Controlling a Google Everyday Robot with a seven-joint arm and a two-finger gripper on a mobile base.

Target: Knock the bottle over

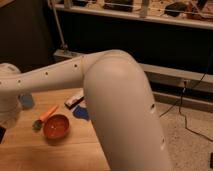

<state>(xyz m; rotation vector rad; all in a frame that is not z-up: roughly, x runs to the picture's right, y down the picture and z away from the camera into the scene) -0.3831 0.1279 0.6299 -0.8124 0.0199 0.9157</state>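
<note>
tool: not showing in this view; the arm (120, 100) is reaching leftward across the worktop's (75, 150) far edge and running out of view at the left edge, so the tool is probably sitting past that end, over the left side of the worktop
tool state: cannot tell whether it is released, clenched or grasping anything
bottle: not making out any clear bottle; the pale rounded mass at the left edge is reading as part of the arm, and the bottle is likely hiding behind it or lying outside the view
key relation: which way the bottle is lying from the tool cannot be told here; judging by where the arm is heading, the contact is probably happening near the worktop's left edge
bottle axis: cannot tell whether it is standing upright or tipping
nearer arm: only one arm, so no choice
task progress: judging as not confirmable, no fallen bottle showing
risk: the forearm is passing just beside the blue cup (26, 100), so a sideways sweep may be catching the cup instead
count, bottles seen: zero
count, red-orange bowl (56, 126): one, sitting mid-worktop, toward the near edge
count, blue cup: one, near the far left corner
count, orange stick-like item (49, 112): one, lying between cup and bowl
count, small green item (37, 124): one, just beside the bowl, on its left-edge side
count, flat packet (75, 100): one, near the far edge
count, blue flat thing (81, 113): one, partly hiding under the arm
</note>
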